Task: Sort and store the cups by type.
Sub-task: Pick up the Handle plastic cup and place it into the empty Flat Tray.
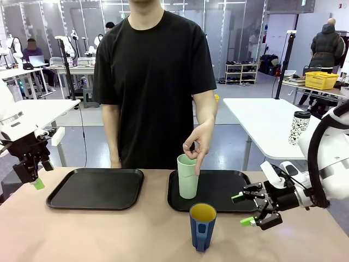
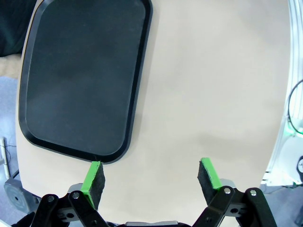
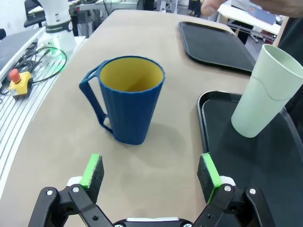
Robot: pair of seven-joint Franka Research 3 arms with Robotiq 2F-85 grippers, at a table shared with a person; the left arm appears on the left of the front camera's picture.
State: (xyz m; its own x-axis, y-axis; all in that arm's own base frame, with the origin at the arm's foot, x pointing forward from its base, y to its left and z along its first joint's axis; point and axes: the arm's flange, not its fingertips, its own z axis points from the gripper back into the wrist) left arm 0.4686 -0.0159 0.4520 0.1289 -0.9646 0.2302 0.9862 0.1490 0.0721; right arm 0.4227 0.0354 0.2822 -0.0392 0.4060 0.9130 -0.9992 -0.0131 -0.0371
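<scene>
- Right tool [image 3: 150, 172], jaws wide and empty, low beside short dark-blue ribbed mug [image 3: 130, 101], yellow inside, looped handle, upright on bare tan bench [image 3: 156, 52]: probably lined up for grasping.
- Left tool [image 2: 150, 176] open, idle near empty matte black tray [image 2: 80, 75].
- Tall pale-green smooth plastic tumbler [image 1: 187, 177] upright on second black tray [image 1: 223, 188], person's hand [image 1: 197, 143] fingering its rim.

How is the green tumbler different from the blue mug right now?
The green tumbler is taller and handleless; the blue mug is shorter, with a handle and yellow inside. The tumbler stands on the right tray; the mug stands on the bare table. Both stand upright.
</scene>
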